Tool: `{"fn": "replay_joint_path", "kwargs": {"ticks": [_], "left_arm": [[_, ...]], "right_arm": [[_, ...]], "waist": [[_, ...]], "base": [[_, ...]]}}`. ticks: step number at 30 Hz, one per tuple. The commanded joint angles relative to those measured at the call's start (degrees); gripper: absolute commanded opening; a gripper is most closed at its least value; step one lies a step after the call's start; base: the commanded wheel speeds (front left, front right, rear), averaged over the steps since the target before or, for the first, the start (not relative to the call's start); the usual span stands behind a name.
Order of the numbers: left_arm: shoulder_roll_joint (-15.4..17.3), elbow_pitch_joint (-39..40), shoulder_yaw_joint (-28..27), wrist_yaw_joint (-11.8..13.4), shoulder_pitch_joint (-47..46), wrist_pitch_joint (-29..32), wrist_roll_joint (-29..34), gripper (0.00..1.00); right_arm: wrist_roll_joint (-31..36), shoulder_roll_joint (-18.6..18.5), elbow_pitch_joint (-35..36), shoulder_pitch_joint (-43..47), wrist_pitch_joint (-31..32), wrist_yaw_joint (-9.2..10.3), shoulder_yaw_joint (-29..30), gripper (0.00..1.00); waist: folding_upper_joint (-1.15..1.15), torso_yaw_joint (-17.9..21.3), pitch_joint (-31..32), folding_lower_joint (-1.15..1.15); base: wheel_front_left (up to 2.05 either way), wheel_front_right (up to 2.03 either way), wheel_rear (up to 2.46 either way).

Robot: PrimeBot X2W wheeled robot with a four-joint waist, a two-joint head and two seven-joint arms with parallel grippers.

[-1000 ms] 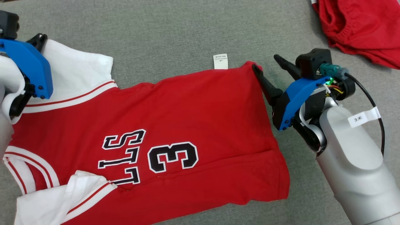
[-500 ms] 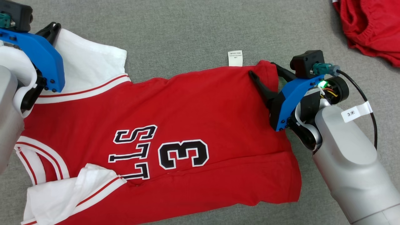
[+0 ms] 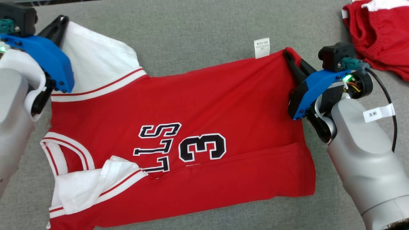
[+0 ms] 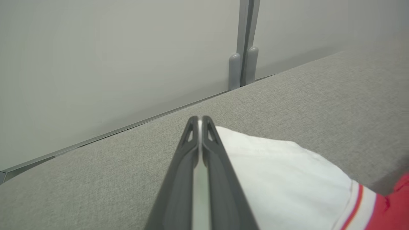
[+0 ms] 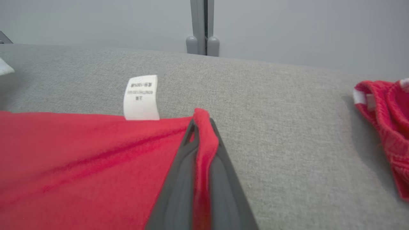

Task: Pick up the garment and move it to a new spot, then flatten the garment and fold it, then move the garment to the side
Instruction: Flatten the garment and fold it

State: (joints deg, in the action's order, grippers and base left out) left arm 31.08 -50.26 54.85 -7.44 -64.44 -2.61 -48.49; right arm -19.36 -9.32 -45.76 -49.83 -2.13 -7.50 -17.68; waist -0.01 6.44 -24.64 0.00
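The garment (image 3: pixel 191 105), a red jersey with white sleeves and a black "3", lies spread on the grey surface (image 3: pixel 198 28). My left gripper (image 3: pixel 60 22) is at the upper left, shut on the far corner of a white sleeve (image 4: pixel 281 175). In the left wrist view a thin pale layer sits between its closed fingertips (image 4: pixel 198 120). My right gripper (image 3: pixel 289 56) is shut on the jersey's far right hem corner, and red cloth (image 5: pixel 204 140) bunches between its fingers (image 5: pixel 182 179). A white tag (image 3: pixel 262 48) sticks out of the hem beside it.
Another red garment (image 3: pixel 380 35) lies crumpled at the far right, also in the right wrist view (image 5: pixel 386 121). A pale wall with a grey post (image 5: pixel 203 28) runs along the surface's far edge. Bare grey surface lies beyond the jersey and to its right.
My right gripper stood open at the hem corner a second ago and has shut on it. The head camera has shifted. The left gripper keeps its hold on the sleeve.
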Motion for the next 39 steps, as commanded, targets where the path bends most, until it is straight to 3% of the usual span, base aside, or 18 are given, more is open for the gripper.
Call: {"fn": "replay_joint_path", "kwargs": {"ticks": [1,13,28,32,39], "left_arm": [[-0.47,0.07,0.3,-0.03,0.64,-0.98,-0.54,0.0],[-1.37,5.77,0.29,0.9,10.25,-10.68,-2.25,0.0],[5.02,33.31,-7.81,12.47,30.4,-12.61,-1.38,0.0],[6.63,38.55,-9.13,15.15,34.66,-12.62,-0.42,0.0],[7.72,44.04,-9.65,17.92,40.84,-12.62,0.22,0.0]], "right_arm": [[0.39,0.23,-0.9,-0.38,-0.78,0.01,-0.06,0.0],[-0.14,-1.23,-3.69,5.86,-9.17,0.0,-1.77,0.0],[3.63,-3.41,2.12,15.8,-13.08,0.0,2.83,0.0],[4.67,-3.43,6.44,19.23,-13.11,0.0,5.11,0.0],[5.49,-2.63,14.0,26.68,-13.14,0.0,8.58,0.0]], "waist": [[0.01,-0.21,0.53,0.0],[0.01,-3.1,5.03,0.0],[0.01,-6.53,8.18,0.0],[0.01,-7.2,8.86,0.0],[0.01,-7.88,10.24,0.0]], "base": [[0.0,0.0,0.0],[0.0,0.0,0.0],[0.0,0.0,0.0],[0.0,0.0,0.0],[0.0,0.0,0.0]]}}
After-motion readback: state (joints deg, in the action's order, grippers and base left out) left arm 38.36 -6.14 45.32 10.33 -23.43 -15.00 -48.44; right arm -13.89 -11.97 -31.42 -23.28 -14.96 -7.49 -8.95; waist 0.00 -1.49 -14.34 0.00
